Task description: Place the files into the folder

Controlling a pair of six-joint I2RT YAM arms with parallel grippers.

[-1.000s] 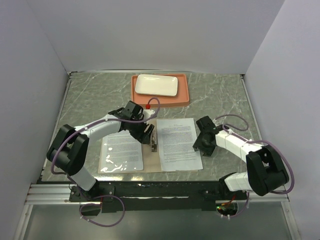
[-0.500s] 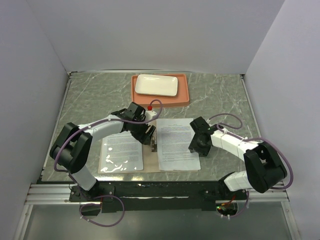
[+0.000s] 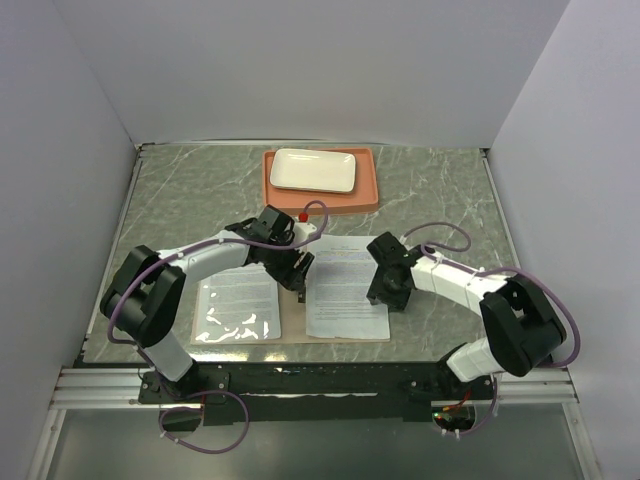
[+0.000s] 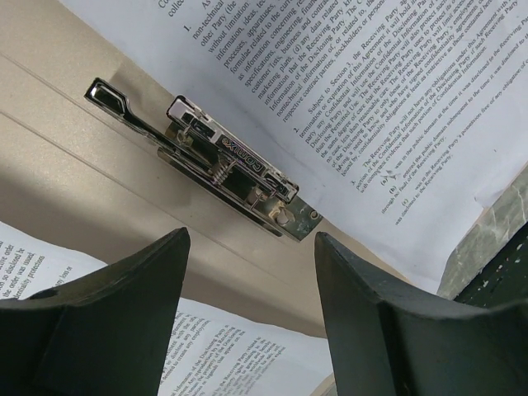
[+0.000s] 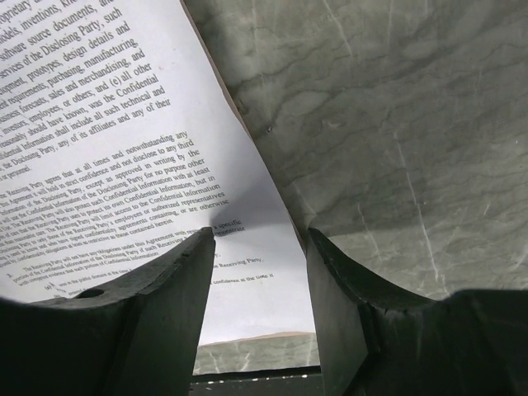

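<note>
Reaching inward, right gripper [image 5: 260,247] spreads over files [image 5: 99,124].

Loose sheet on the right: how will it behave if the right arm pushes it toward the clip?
Likely floppy: the sheet looks bowed along its edge in the right wrist view. Probably light, so it should slide easily on the smooth table. Pushed edge-on into the clip, it may buckle rather than slide under.

Dense black legal print covers the printed sheet [image 5: 107,148]. Legible phrases include "Confidential Information", "Receiving Party", "Disclosing Party" and, beside paragraph number 2, "Subject to Section 3". A brand stamped on the metal clip [image 4: 227,165] seems to read "Comix".
</note>
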